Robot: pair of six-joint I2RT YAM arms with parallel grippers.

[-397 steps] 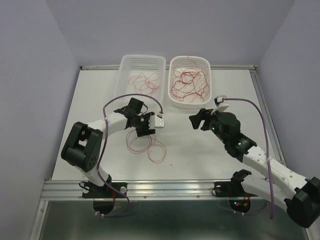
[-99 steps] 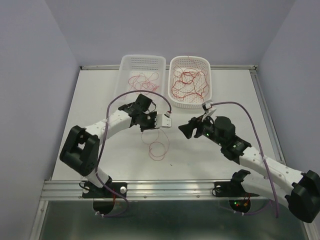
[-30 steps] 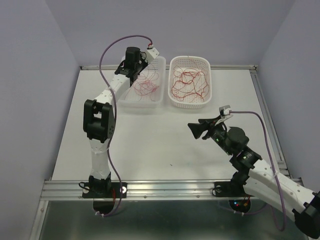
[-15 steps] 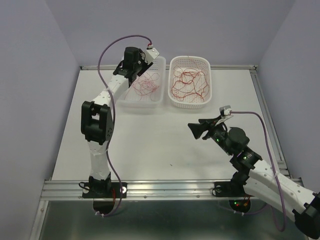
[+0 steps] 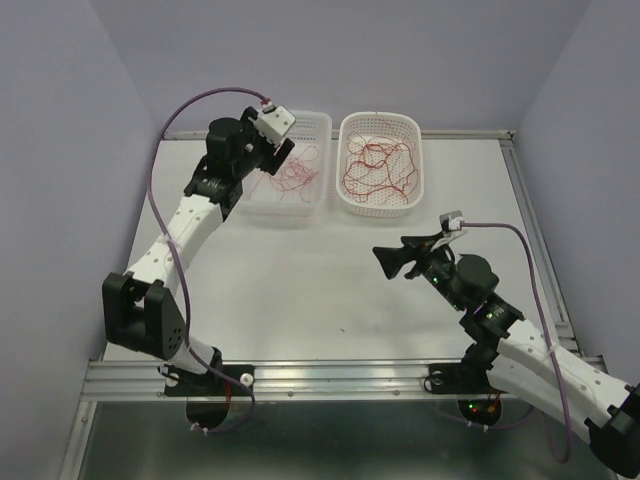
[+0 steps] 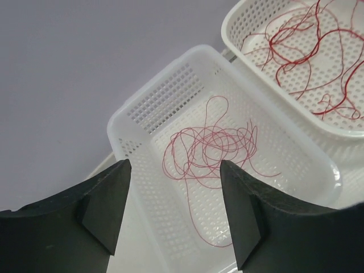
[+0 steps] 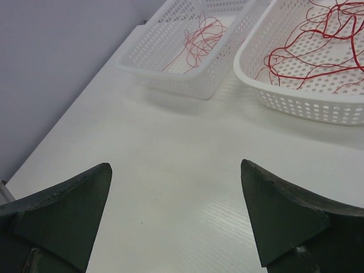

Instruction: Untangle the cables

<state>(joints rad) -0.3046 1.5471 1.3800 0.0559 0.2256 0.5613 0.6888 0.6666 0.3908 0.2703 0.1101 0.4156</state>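
Note:
Thin red cables (image 5: 292, 170) lie loosely looped in the left white basket (image 5: 318, 124); they also show in the left wrist view (image 6: 207, 149) and the right wrist view (image 7: 198, 38). A denser tangle of red cables (image 5: 378, 165) fills the right basket (image 5: 345, 128), seen too in the left wrist view (image 6: 310, 51) and the right wrist view (image 7: 318, 48). My left gripper (image 5: 268, 150) (image 6: 173, 190) hangs open and empty above the left basket's near-left part. My right gripper (image 5: 393, 260) (image 7: 173, 193) is open and empty above the bare table, well in front of the right basket.
The white table (image 5: 290, 290) is bounded by a raised rail at the right (image 5: 530, 230) and a metal frame at the near edge (image 5: 330, 375). Grey walls stand close behind and beside the baskets. The left arm's purple cable (image 5: 190, 105) arcs above the back left corner.
My left arm has risen and moved from over the table's middle to above the left basket, its gripper open. The red cable it carried now lies in the left basket. The right arm has shifted slightly.

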